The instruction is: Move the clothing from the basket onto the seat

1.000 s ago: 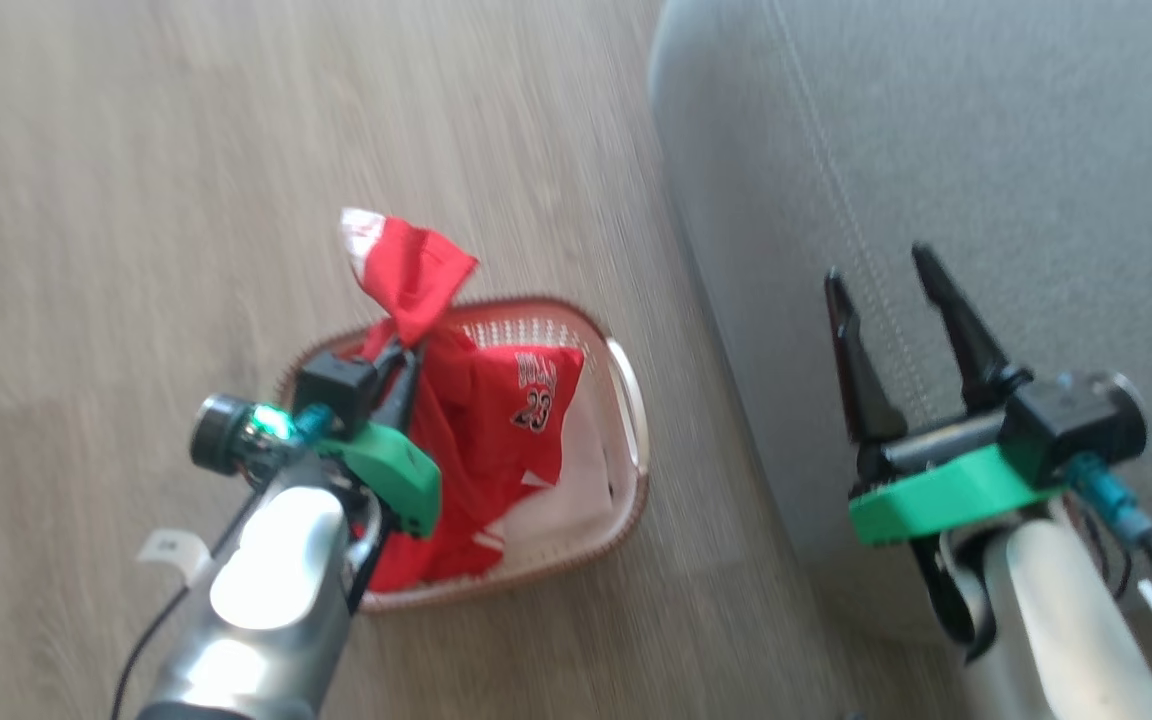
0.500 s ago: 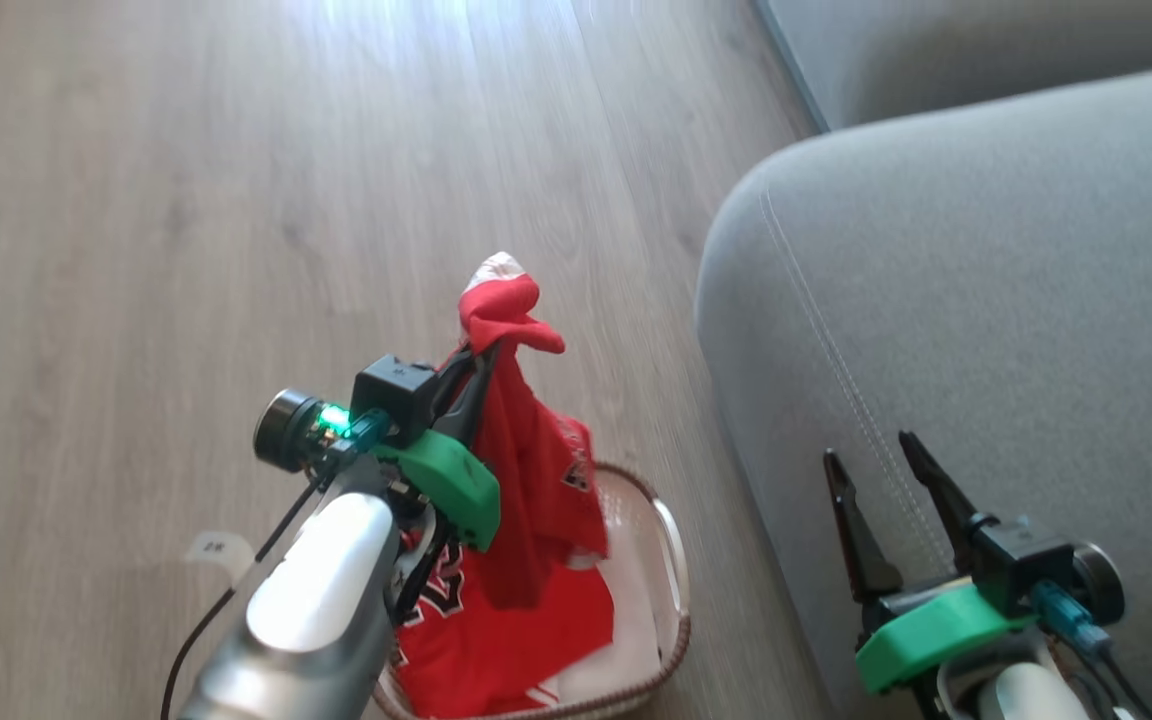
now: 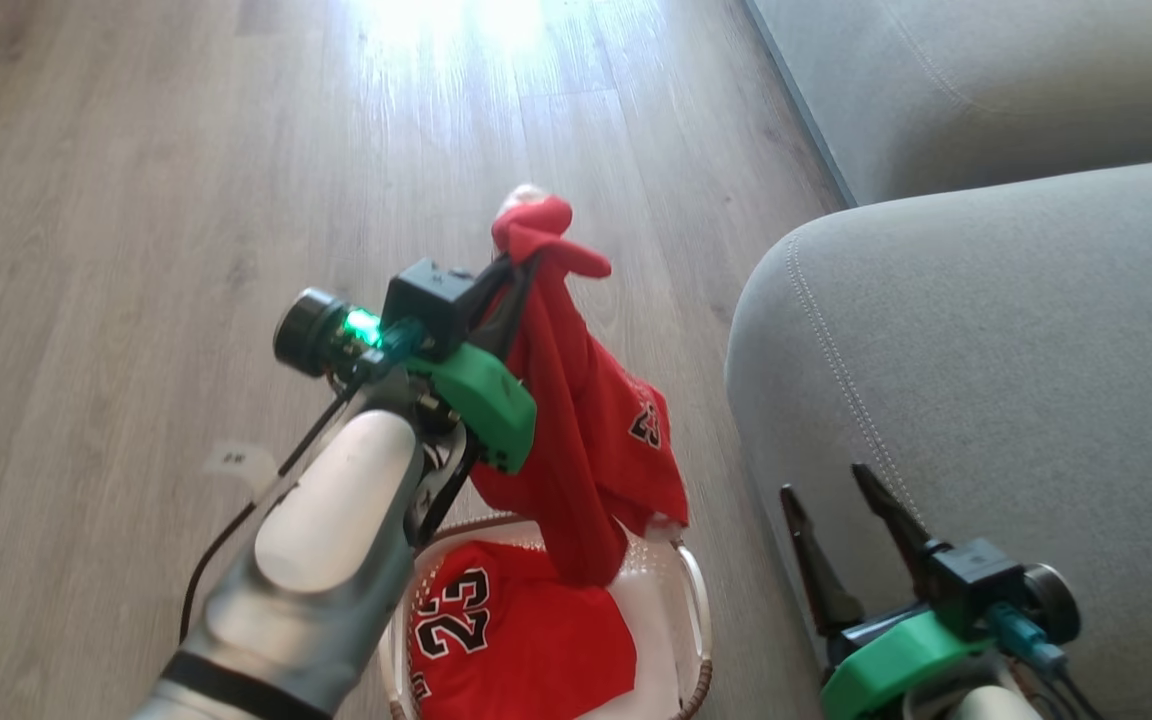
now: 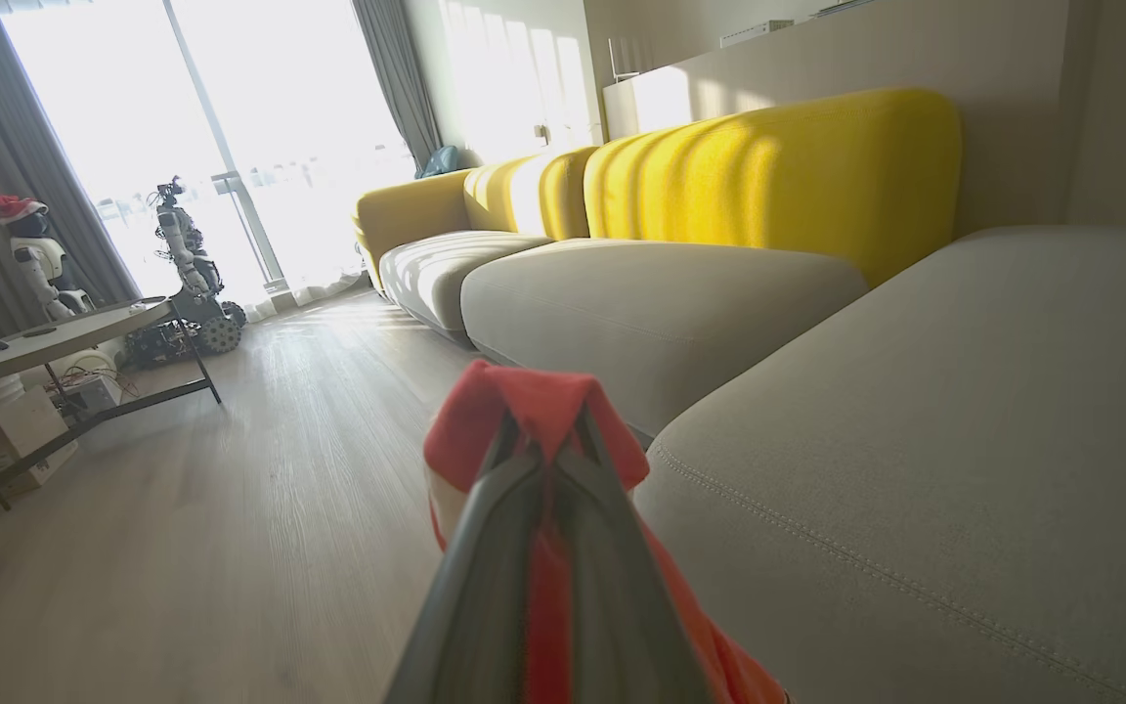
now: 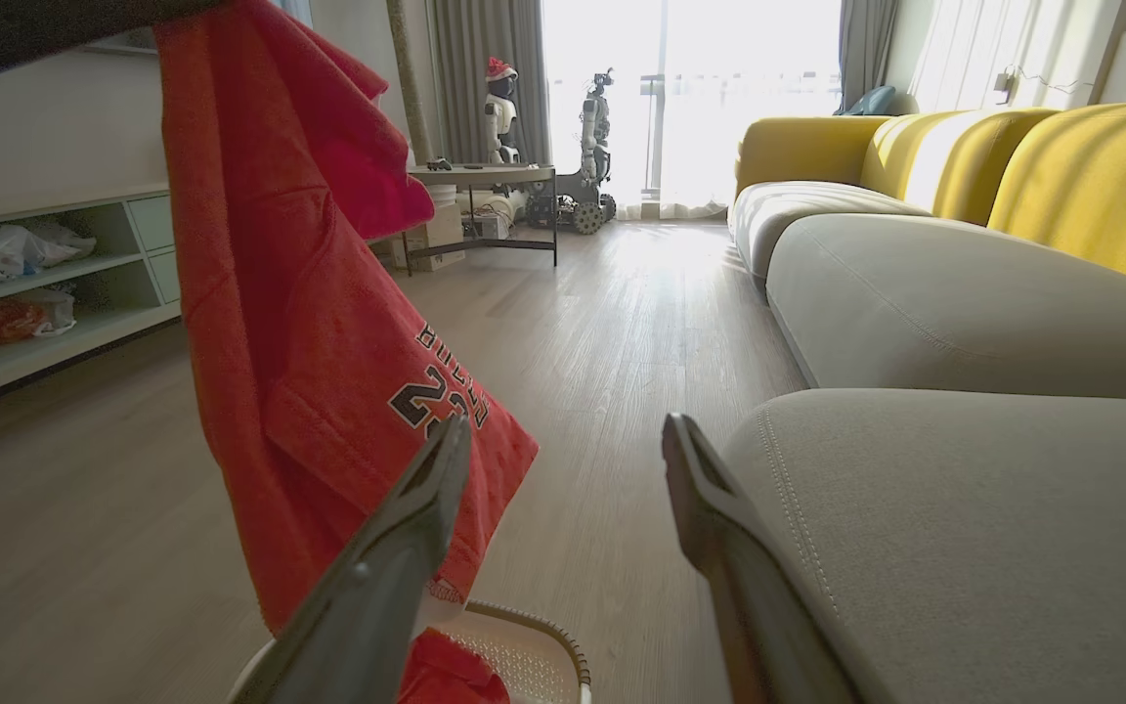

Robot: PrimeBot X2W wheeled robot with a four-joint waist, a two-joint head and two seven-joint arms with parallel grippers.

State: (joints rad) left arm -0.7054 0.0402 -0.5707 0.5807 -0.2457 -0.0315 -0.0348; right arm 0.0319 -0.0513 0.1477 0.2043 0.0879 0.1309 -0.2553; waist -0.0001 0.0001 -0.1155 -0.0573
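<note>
My left gripper [image 3: 521, 268] is shut on a bunched fold of a red "BULLS 23" garment [image 3: 586, 440], which hangs in the air above the basket [image 3: 698, 610]. The same red cloth [image 4: 534, 411] wraps the fingertips in the left wrist view and dangles as the hanging garment [image 5: 319, 342] in the right wrist view. A second red garment with a large "23" [image 3: 506, 640] lies in the cream basket. The grey seat [image 3: 1016, 380] lies to the right of the basket. My right gripper [image 3: 831, 480] stands open beside the seat's rounded edge.
Wood floor [image 3: 136, 200] stretches to the left and ahead. More grey cushions with yellow backs [image 4: 768, 166] run along the wall. A round table [image 4: 45, 337], shelves [image 5: 45, 284] and two parked robots [image 5: 543, 127] stand farther off.
The head camera has tilted, so the whole picture shifted. My left gripper has lifted the red garment up out of the basket, uncovering the second "23" garment below.
</note>
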